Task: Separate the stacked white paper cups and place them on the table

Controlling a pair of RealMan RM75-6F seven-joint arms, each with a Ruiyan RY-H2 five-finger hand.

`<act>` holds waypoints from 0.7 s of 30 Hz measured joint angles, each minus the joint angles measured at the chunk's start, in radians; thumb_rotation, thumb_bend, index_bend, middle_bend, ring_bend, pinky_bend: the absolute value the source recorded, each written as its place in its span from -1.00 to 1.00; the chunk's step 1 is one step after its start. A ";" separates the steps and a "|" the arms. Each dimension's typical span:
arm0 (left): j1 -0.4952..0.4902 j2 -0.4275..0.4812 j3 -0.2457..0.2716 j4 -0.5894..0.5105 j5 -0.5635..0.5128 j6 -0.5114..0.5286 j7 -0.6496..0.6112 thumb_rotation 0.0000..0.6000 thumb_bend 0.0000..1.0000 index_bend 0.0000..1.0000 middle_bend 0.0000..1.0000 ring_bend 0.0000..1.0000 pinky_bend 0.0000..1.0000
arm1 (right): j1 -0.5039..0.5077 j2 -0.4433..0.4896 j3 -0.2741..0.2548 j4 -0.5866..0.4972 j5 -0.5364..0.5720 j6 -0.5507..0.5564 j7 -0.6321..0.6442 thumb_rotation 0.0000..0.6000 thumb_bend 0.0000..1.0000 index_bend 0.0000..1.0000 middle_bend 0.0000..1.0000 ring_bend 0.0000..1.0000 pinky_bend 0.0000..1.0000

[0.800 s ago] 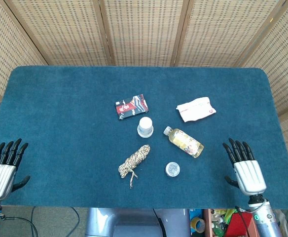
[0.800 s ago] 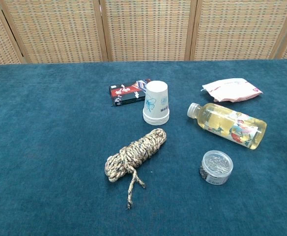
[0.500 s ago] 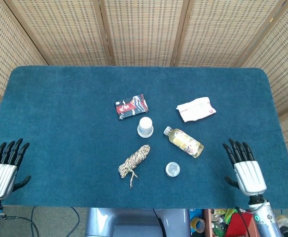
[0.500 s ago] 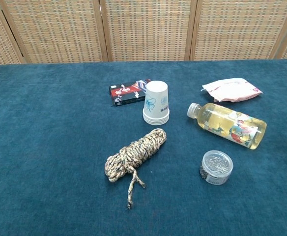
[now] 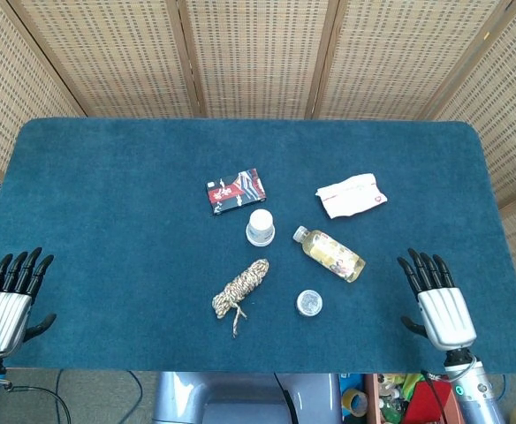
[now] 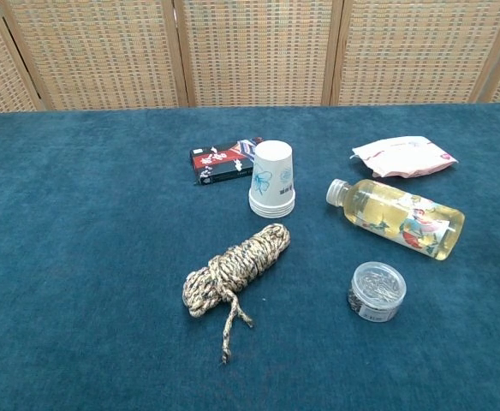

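chest view: cup stack (image 6: 272,181), blue motif

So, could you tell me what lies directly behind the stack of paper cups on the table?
A dark card box lies flat just behind the upside-down stack of paper cups. The cups cover its right end in the chest view, and their inside is hidden.

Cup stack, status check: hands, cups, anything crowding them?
Left hand and right hand open, at the near table edge. Cup stack upside down, unseparated, untouched. Card box close behind it, rope bundle in front, bottle lying alongside.
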 measured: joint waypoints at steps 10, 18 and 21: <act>0.003 0.005 -0.004 -0.003 -0.006 0.008 -0.005 1.00 -0.62 -1.00 -1.00 -1.00 -1.00 | 0.010 -0.009 0.013 0.001 -0.027 0.019 0.026 1.00 -0.80 -0.89 -1.00 -1.00 -1.00; 0.002 0.007 -0.008 0.002 -0.016 0.005 -0.012 1.00 -0.62 -1.00 -1.00 -1.00 -1.00 | 0.072 0.008 0.060 -0.118 -0.062 -0.008 -0.038 1.00 -0.80 -0.72 -0.97 -1.00 -0.81; 0.001 0.005 -0.008 0.006 -0.021 -0.002 -0.012 1.00 -0.61 -1.00 -1.00 -1.00 -1.00 | 0.122 0.017 0.093 -0.192 -0.047 -0.069 -0.094 1.00 -0.80 -0.62 -0.89 -1.00 -0.68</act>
